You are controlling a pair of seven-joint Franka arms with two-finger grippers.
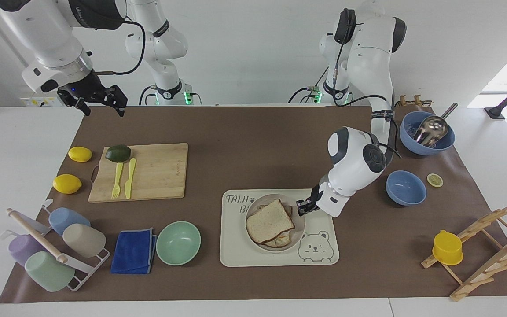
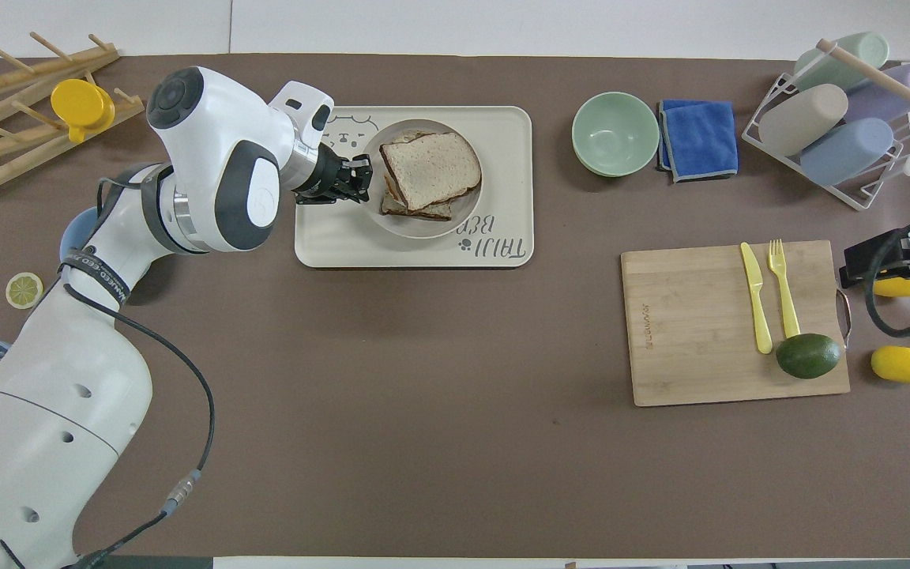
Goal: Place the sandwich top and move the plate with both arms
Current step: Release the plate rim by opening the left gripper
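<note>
Beige plate (image 1: pixel 298 229) carries one sandwich top (image 1: pixel 270 221) on one tray (image 1: pixel 236 251). Left gripper (image 1: pixel 303 207) is closed on the plate rim. Right gripper (image 1: pixel 99 102) waits wide apart, over the table edge.

White jointed arms (image 1: pixel 359 163), black cables
</note>
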